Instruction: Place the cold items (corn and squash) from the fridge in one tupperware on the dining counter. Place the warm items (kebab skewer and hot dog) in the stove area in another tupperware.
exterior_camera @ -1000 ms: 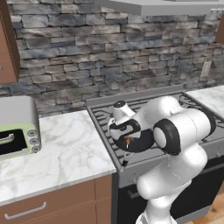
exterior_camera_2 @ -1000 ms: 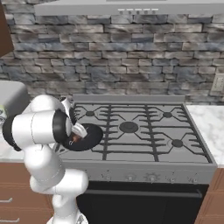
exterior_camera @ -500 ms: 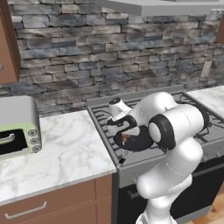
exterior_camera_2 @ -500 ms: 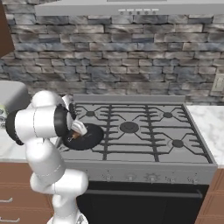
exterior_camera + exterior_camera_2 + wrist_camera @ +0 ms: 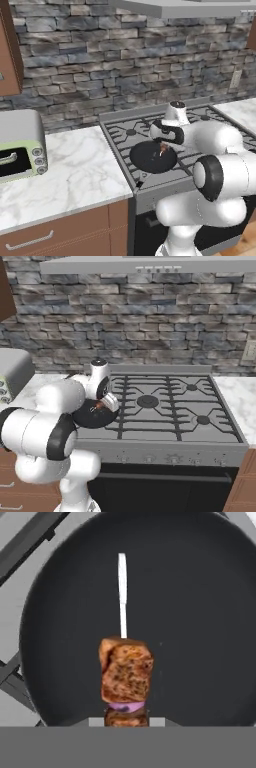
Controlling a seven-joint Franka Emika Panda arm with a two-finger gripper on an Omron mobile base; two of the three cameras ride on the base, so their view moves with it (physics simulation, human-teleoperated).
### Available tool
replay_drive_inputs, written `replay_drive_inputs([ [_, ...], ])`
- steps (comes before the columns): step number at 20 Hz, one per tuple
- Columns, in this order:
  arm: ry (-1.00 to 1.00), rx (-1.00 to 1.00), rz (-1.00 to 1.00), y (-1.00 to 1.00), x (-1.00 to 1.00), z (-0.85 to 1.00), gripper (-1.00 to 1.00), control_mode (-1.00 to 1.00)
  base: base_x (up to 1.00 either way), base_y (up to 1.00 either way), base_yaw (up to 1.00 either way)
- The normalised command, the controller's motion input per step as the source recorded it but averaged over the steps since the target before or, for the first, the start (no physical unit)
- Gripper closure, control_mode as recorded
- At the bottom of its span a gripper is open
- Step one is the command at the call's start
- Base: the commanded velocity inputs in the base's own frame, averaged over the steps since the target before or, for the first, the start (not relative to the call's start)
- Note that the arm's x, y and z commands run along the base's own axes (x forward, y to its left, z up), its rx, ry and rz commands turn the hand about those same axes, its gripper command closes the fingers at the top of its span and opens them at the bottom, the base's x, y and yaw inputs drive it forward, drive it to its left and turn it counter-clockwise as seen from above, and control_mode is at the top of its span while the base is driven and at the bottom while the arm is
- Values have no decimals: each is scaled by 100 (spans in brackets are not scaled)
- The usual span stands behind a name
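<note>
My gripper (image 5: 162, 146) hangs low over a black pan (image 5: 147, 159) on the front left burner of the stove (image 5: 125, 132). It is shut on the kebab skewer (image 5: 162, 149). In the hand view the kebab skewer (image 5: 126, 672) shows a browned meat chunk with a purple slice below it. Its pale stick points away across the pan (image 5: 200, 612). From the right base view the gripper (image 5: 102, 404) holds the skewer (image 5: 100, 405) just above the pan (image 5: 92, 417). The hot dog, corn, squash, fridge, tupperware and dining counter are out of view.
A pale green toaster oven (image 5: 17, 145) stands on the marbled counter (image 5: 70, 170) left of the stove. Black grates (image 5: 165, 406) cover the other burners. A stone wall runs behind, a range hood (image 5: 150, 263) hangs above, and more counter (image 5: 240, 396) lies right.
The jaws have carried the kebab skewer to the right over the pan. The arm's elbow has dropped lower and the hand has shifted slightly.
</note>
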Motion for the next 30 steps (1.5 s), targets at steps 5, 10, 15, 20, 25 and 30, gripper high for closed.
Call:
replay_drive_inputs([
  [5, -32, 26, -4, -67, -99, 95, 100, -100, 0, 0, 0],
  [10, -22, 0, -13, -6, -100, 96, 100, -100, 0, 0, 0],
  [15, -2, -30, -19, 2, -100, 21, 100, -100, 0, 0, 0],
  [20, 3, -49, 0, 5, -98, 0, 100, -100, 0, 0, 0],
  [25, 7, -36, 20, 25, -29, 0, 100, -100, 0, 0, 0],
  [30, 0, -23, 39, 44, -6, -24, 100, -100, 0, 0, 0],
])
